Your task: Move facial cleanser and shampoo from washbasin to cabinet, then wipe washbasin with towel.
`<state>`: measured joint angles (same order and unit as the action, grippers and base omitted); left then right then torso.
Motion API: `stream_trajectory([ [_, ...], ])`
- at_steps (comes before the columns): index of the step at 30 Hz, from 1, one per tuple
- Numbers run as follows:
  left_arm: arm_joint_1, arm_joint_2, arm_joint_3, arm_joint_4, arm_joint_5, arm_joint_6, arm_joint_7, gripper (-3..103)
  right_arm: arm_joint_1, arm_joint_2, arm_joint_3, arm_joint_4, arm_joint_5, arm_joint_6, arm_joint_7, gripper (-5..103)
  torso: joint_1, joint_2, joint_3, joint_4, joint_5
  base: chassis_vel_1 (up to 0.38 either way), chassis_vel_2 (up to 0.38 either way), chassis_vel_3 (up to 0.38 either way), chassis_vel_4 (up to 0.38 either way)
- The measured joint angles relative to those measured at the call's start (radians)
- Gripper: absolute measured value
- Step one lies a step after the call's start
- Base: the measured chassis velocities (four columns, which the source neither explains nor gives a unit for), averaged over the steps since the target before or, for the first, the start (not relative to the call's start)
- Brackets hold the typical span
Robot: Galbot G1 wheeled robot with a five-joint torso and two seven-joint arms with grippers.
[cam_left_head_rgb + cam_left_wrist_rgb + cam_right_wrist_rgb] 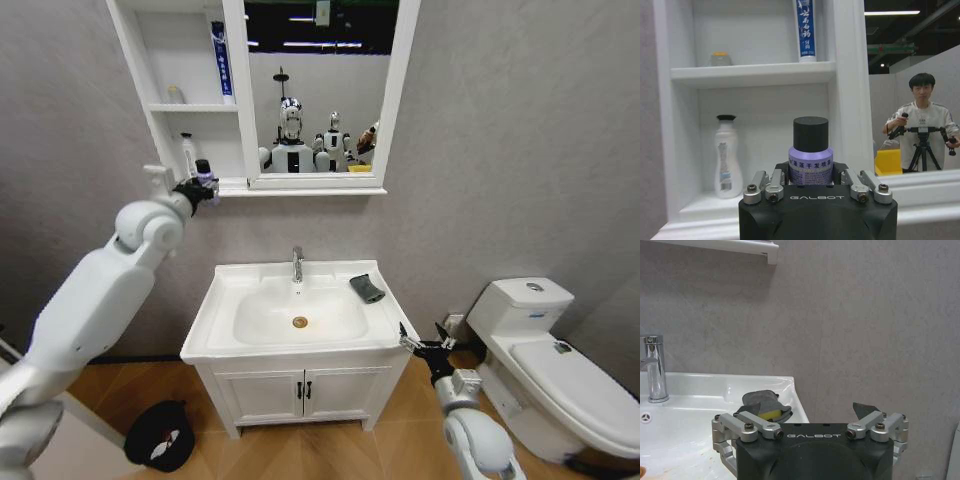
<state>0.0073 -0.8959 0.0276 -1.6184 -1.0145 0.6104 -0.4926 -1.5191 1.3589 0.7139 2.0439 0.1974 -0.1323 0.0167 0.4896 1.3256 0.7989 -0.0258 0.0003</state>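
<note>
Gripping purple bottle (810,159) (end effector (810,187) "GALBOT")

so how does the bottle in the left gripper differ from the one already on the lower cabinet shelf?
The held bottle is purple with a wide black cap; the shelf bottle is white with a narrow dark cap. The held bottle sits clamped in the left gripper in front of the cabinet; the shelf bottle stands free inside. Both are upright.
</note>
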Motion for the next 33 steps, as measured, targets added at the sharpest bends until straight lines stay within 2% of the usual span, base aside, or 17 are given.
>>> stream_trajectory([
  [3,-0.111,-0.114,0.030,0.163,0.038,-0.010,0.017,43,-0.005,0.000,0.010,0.002,0.000,0.000,0.003,100,0.000,0.000,0.000,-0.0001,0.0003,0.000,0.000,0.000,0.000],
  [4,-0.111,-0.114,0.030,0.163,0.038,-0.010,0.017,43,-0.005,0.000,0.010,0.002,0.000,0.000,0.003,100,0.000,0.000,0.000,-0.0001,0.0003,0.000,0.000,0.000,0.000],
  [6,-0.159,-0.169,0.031,0.277,0.086,-0.014,0.042,43,-0.010,-0.003,0.021,0.003,0.006,0.000,0.004,100,0.000,0.000,0.000,0.0000,0.0000,0.000,0.000,0.000,0.000],
  [7,-0.159,-0.169,0.031,0.277,0.086,-0.014,0.042,43,-0.010,-0.003,0.021,0.003,0.006,0.000,0.004,100,0.000,0.000,0.000,0.0000,0.0000,0.000,0.000,0.000,0.000],
  [9,-0.185,-0.196,0.033,0.357,0.137,-0.023,0.068,43,-0.012,-0.005,0.030,0.004,0.015,0.001,0.005,100,0.000,0.000,0.000,0.0003,0.0000,0.000,0.000,0.000,0.000],
  [18,-0.198,-0.219,0.032,0.471,0.228,-0.044,0.118,43,-0.012,-0.007,0.034,-0.004,0.022,0.009,0.005,100,0.000,0.000,0.000,0.0007,-0.0005,0.000,0.000,0.000,0.000],
  [23,-0.236,-0.268,0.022,0.578,0.291,-0.081,0.165,43,-0.005,-0.008,0.029,-0.004,0.023,0.009,0.009,100,0.000,0.000,0.000,0.0002,-0.0001,0.000,0.000,0.000,0.000],
  [33,-0.243,-0.295,0.017,0.655,0.361,-0.129,0.198,43,-0.019,-0.006,0.042,-0.019,0.026,0.031,0.007,100,0.000,0.000,0.000,0.0004,-0.0002,0.000,0.000,0.000,0.000],
])
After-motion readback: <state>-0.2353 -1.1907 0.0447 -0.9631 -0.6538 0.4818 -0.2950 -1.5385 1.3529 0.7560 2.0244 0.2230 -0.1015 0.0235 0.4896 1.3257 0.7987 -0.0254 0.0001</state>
